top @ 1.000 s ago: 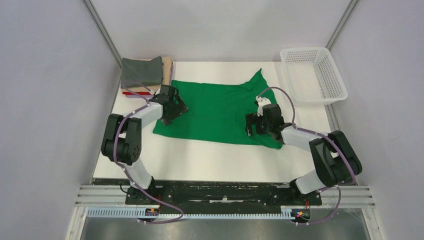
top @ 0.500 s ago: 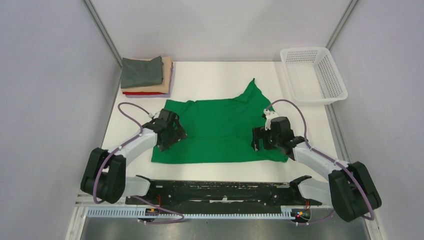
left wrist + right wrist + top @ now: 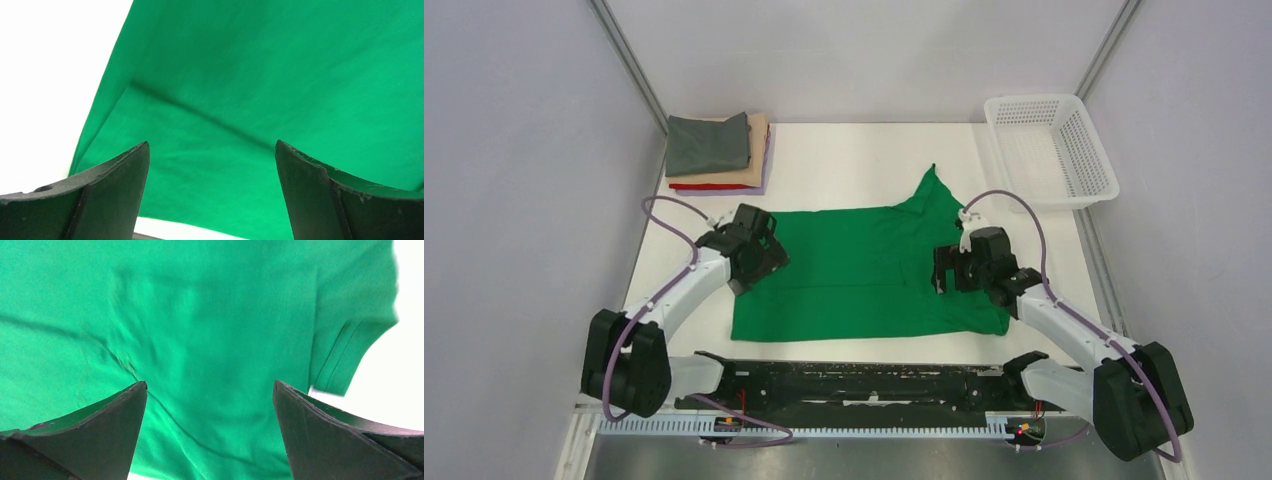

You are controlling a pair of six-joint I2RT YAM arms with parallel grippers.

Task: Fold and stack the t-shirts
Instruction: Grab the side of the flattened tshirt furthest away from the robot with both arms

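The bright green t-shirt (image 3: pixel 864 270) lies spread on the white table, its near hem close to the front edge and one sleeve (image 3: pixel 929 190) pointing to the far side. My left gripper (image 3: pixel 752 258) is open and empty over the shirt's left edge; green cloth (image 3: pixel 250 75) fills the left wrist view between the open jaws (image 3: pixel 212 145). My right gripper (image 3: pixel 954 270) is open and empty over the shirt's right part; the right wrist view shows wrinkled cloth (image 3: pixel 210 315) and a sleeve (image 3: pixel 350 355) past the gripper (image 3: pixel 210 385). Folded grey, tan and red shirts (image 3: pixel 714 150) are stacked at the far left.
A white plastic mesh basket (image 3: pixel 1049 150) stands at the far right corner. Bare white table (image 3: pixel 854 150) lies between the stack and the basket. Grey walls close in both sides. The black rail with the arm bases runs along the near edge.
The green shirt has slid toward the near edge along with both grippers and now lies flatter. Both grippers have since drawn slightly back and stand open above it.
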